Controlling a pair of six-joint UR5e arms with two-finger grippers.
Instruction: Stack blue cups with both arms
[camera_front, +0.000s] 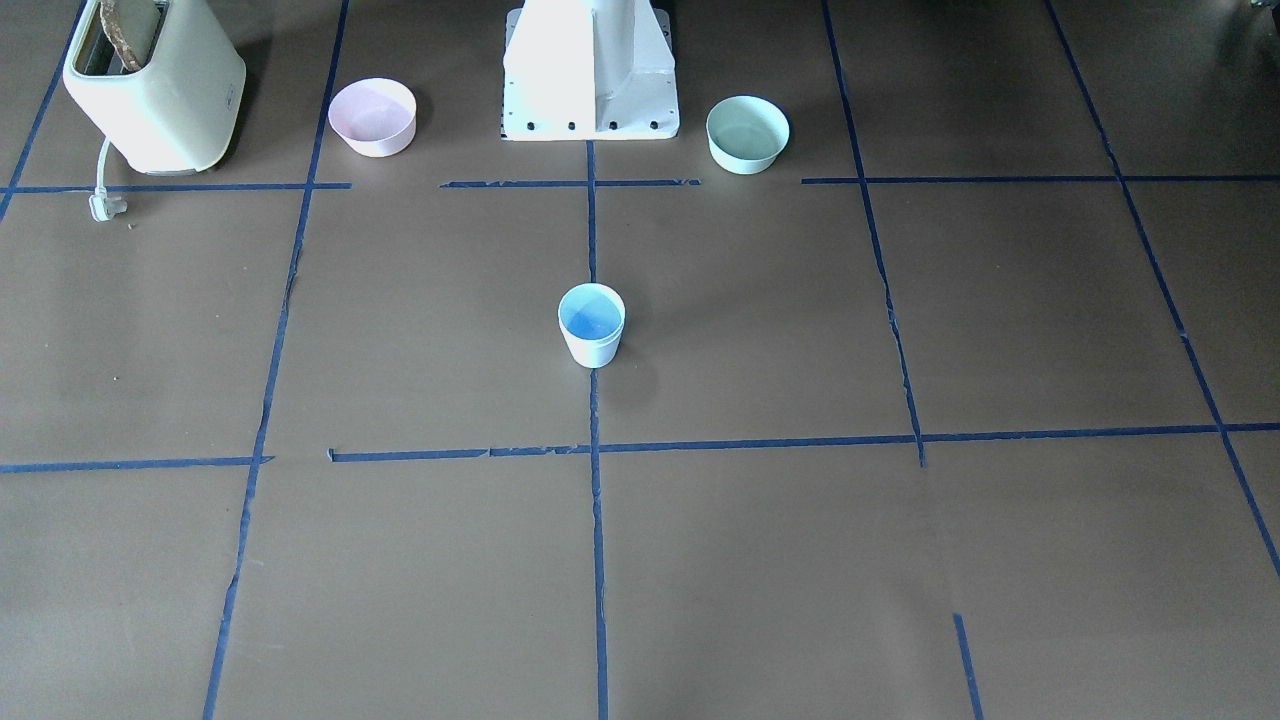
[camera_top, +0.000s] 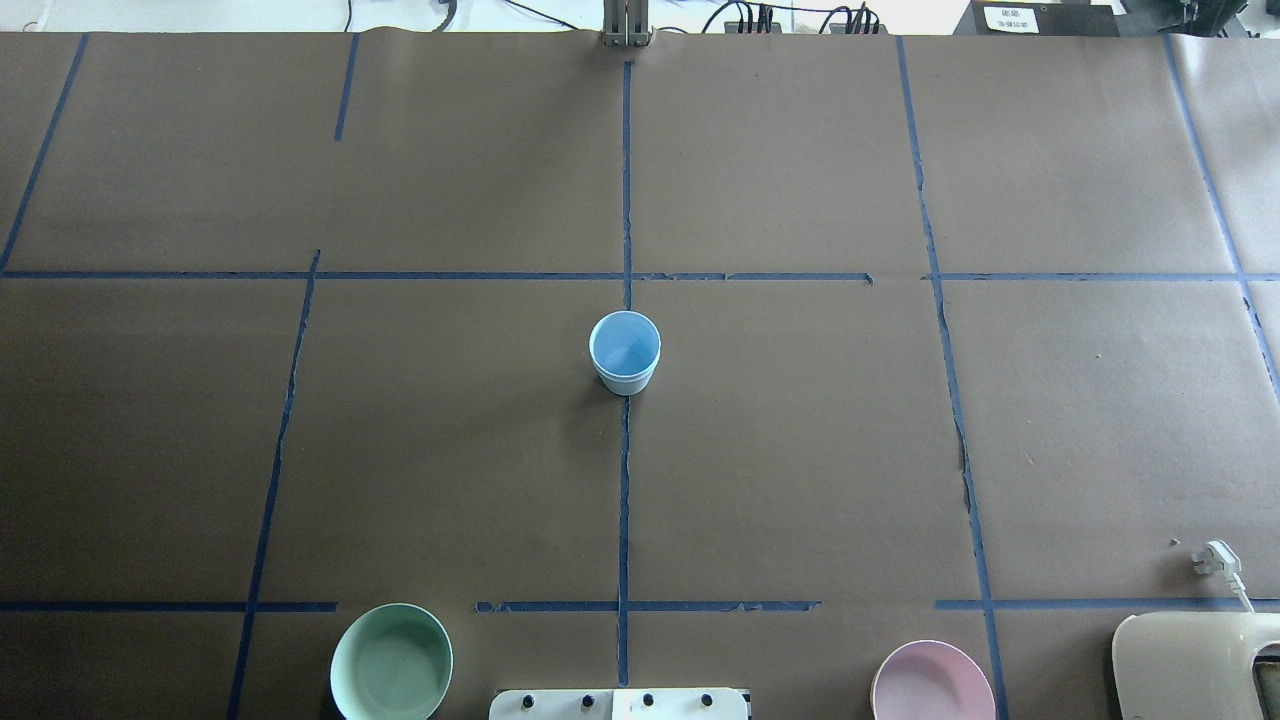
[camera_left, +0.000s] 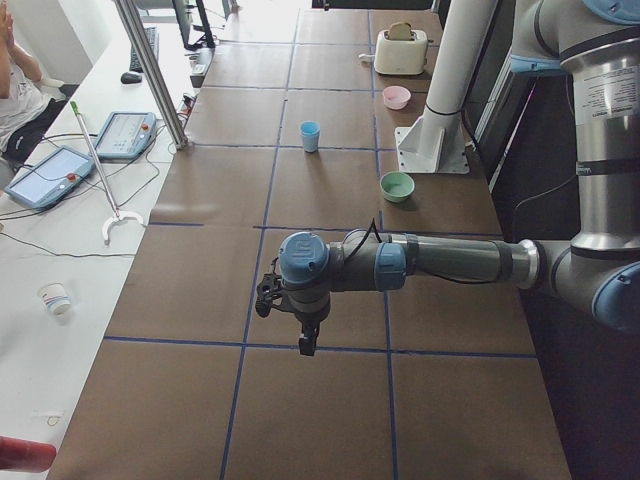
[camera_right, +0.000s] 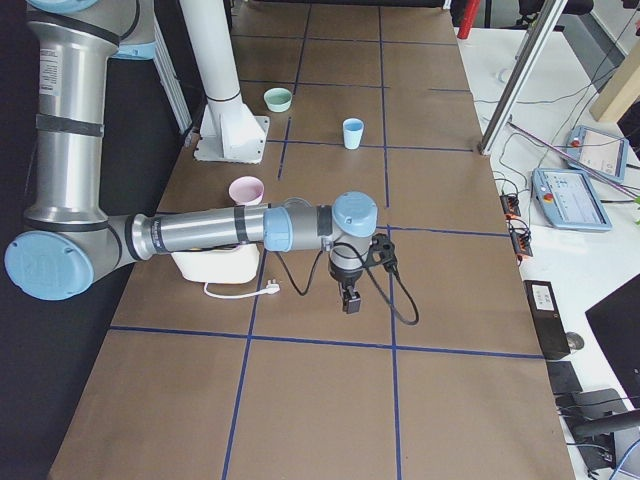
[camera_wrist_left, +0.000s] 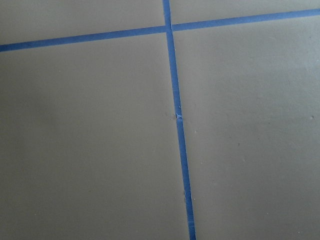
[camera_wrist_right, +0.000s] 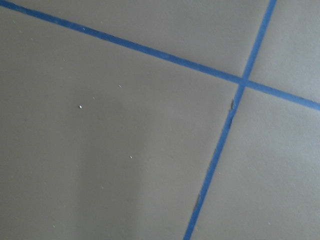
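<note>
The blue cups (camera_top: 625, 352), seemingly nested, are pictured upright midway along the bench (camera_top: 800, 450), well apart from left arm (camera_left: 450, 262) and right arm (camera_right: 200, 232) alike; whether either's jaws are spread cannot be told.

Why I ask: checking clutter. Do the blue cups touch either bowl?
No, in the overhead view the blue cups stand alone on the centre tape line, far from the mint-green bowl and the pink bowl.

The left arm (camera_left: 440, 262) hung stretched over the table (camera_left: 200, 400), its gripper (camera_left: 307, 347) pointing down, well apart from the blue cup (camera_left: 310, 135).
</note>
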